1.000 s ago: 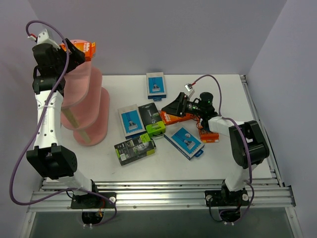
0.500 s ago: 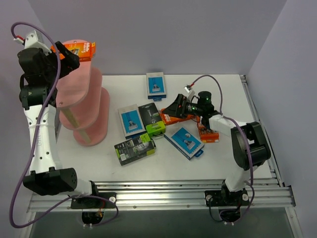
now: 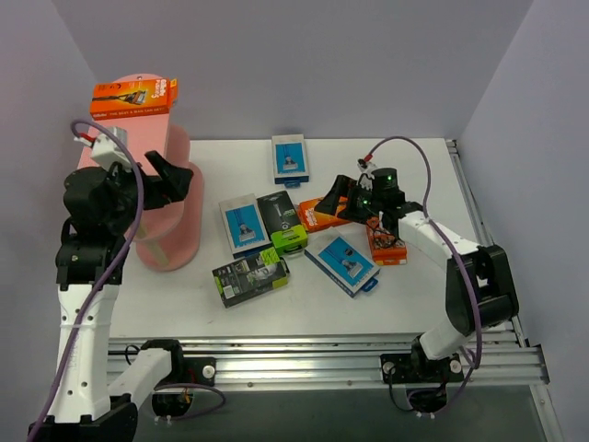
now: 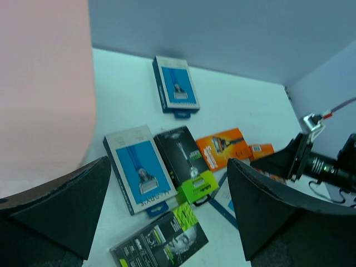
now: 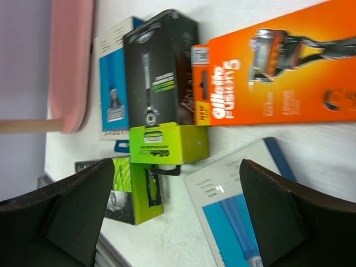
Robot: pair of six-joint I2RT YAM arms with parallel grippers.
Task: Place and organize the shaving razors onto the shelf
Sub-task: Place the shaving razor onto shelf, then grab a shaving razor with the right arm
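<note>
The shelf (image 3: 175,207) is a pink stand at the table's left. One orange razor pack (image 3: 134,97) lies on its top board. My left gripper (image 3: 166,182) hangs open and empty in front of the shelf's middle boards; its wrist view looks past the pink shelf (image 4: 44,83) to the packs on the table. My right gripper (image 3: 342,200) is open and empty, right beside an orange pack (image 3: 318,215) on the table. In the right wrist view that orange pack (image 5: 283,83) lies ahead of the open fingers, next to a black-and-lime pack (image 5: 161,89).
Loose on the table are blue-and-grey packs (image 3: 290,158) (image 3: 241,223) (image 3: 342,262), black-and-lime packs (image 3: 281,221) (image 3: 250,276) and two orange packs (image 3: 386,247). Purple walls close in the back and both sides.
My left gripper has let go of the orange pack on the shelf's top board and moved level towards me. The right gripper has shifted slightly right beside one of the table's orange packs.
</note>
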